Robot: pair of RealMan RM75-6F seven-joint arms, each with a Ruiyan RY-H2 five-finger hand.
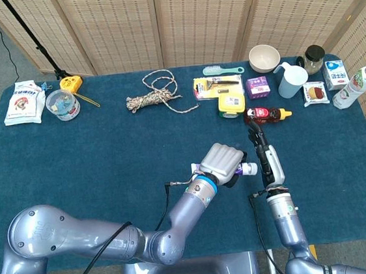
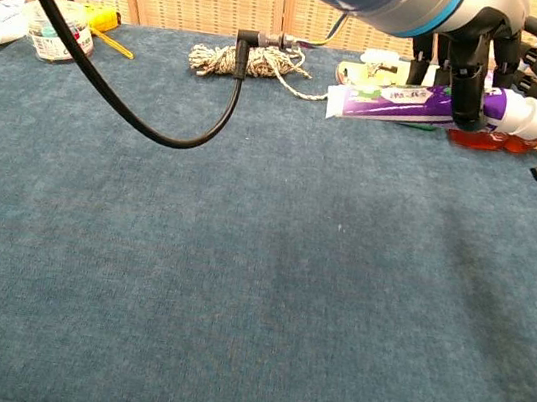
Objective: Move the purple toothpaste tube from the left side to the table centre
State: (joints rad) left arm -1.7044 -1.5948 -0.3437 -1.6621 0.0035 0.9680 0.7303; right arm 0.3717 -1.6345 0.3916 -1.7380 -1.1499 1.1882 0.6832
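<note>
Centrally, left robot hand (image 1: 223,162) grips purple toothpaste tube (image 2: 414,104) above table (image 1: 106,158), right robot hand (image 1: 266,159) w/ fingers spread just beside.

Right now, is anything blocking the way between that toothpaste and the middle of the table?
Nothing visible. The left hand already holds the toothpaste tube above bare blue cloth; the right hand is just beside it.

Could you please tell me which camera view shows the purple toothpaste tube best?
The chest view: the purple toothpaste tube shows nearly full length, lifted off the table in the left hand. In the head view that hand covers it, leaving only the white cap end and a bit of the flat tail end visible.
</note>
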